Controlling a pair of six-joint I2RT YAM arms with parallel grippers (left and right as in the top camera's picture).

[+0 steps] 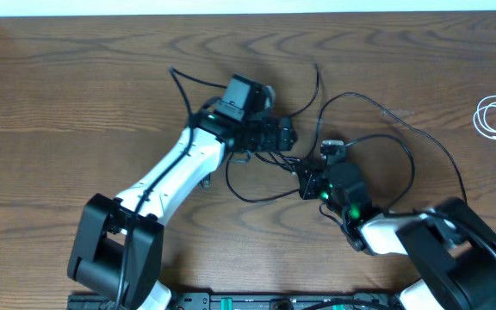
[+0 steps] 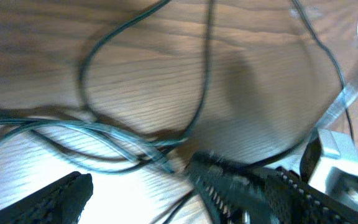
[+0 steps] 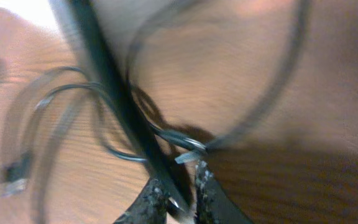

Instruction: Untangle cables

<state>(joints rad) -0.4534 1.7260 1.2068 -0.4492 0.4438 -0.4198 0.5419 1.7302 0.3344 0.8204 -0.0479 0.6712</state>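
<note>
On the wooden table, a white cord lies coiled far right, seen whole only from overhead. The right gripper pinches a black cord; the left gripper gapes, released, over the tangle.

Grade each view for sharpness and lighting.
Overhead: sharp and evenly lit, black cables crisp on the table. Left wrist: motion-smeared, open left gripper soft, bright patch lower left. Right wrist: heavily blurred and dim, blown-out top-left corner, right gripper pinching one cable.

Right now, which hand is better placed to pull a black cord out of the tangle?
The right hand: it looks pinched shut on a black cord. The left hand is wide open, holding nothing.
</note>
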